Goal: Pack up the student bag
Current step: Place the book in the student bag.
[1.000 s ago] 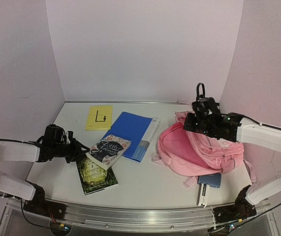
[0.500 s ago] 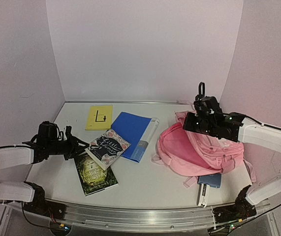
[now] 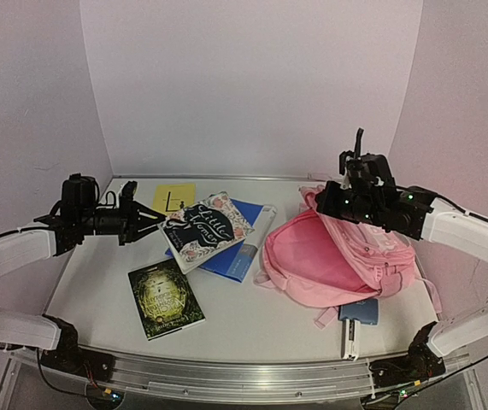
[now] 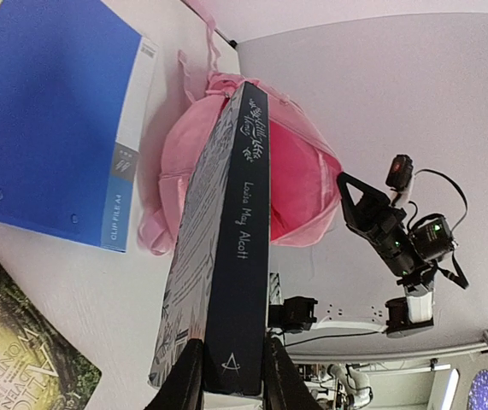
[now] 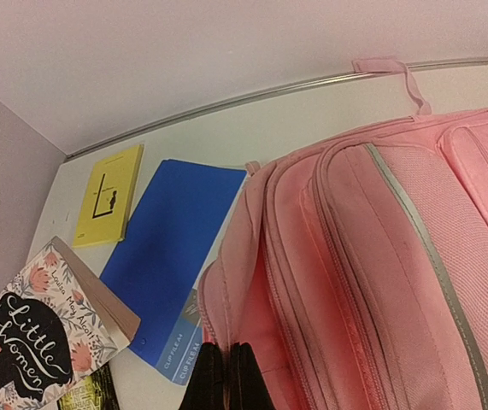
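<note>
The pink student bag [image 3: 329,256] lies on the right of the table, its mouth facing left and its magenta lining showing. My right gripper [image 3: 339,202] is shut on the upper rim of the bag's opening and holds it up; in the right wrist view the fingertips [image 5: 226,376] pinch the pink fabric [image 5: 397,282]. My left gripper [image 3: 145,220] is shut on a "Little Women" book [image 3: 208,229] and holds it in the air, left of the bag. The left wrist view shows the dark spine [image 4: 242,256] between the fingers [image 4: 231,376], pointing at the bag [image 4: 299,184].
A blue clip file [image 3: 245,246] lies under the lifted book. A yellow booklet [image 3: 172,196] sits at the back, and a green book [image 3: 165,299] near the front left. A dark blue item [image 3: 360,311] and a white one [image 3: 350,342] poke out below the bag.
My left arm has lifted the "Little Women" book off the green book and carried it up and right, toward the bag. My right gripper has raised the bag's rim, so the mouth gapes wider.
</note>
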Robot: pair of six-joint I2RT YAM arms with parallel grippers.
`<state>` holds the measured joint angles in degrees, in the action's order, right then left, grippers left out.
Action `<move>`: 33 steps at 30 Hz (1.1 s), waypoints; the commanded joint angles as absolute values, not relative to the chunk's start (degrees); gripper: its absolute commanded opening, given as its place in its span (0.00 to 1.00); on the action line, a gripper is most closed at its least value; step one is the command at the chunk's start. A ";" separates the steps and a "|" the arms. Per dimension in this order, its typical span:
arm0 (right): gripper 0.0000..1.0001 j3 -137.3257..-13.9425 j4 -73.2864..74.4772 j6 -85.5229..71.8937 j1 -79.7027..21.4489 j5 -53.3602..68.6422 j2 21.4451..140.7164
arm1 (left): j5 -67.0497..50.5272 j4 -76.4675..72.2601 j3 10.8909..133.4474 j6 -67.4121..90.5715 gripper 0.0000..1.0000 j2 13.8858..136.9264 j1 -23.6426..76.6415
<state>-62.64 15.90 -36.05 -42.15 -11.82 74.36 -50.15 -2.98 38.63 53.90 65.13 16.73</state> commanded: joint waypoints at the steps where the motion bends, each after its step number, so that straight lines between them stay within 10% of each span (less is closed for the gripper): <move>1: 0.00 -69.52 8.47 -36.30 -43.43 -9.85 75.87 | -58.54 -9.01 47.18 55.37 0.00 67.72 17.81; 33: 0.00 -79.62 2.62 -36.39 -52.91 -8.24 86.22 | -56.05 -38.09 73.67 70.45 0.00 112.07 36.54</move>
<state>-75.55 10.15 -36.07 -52.18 -8.85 86.37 -53.83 -26.37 66.15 68.43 108.53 35.10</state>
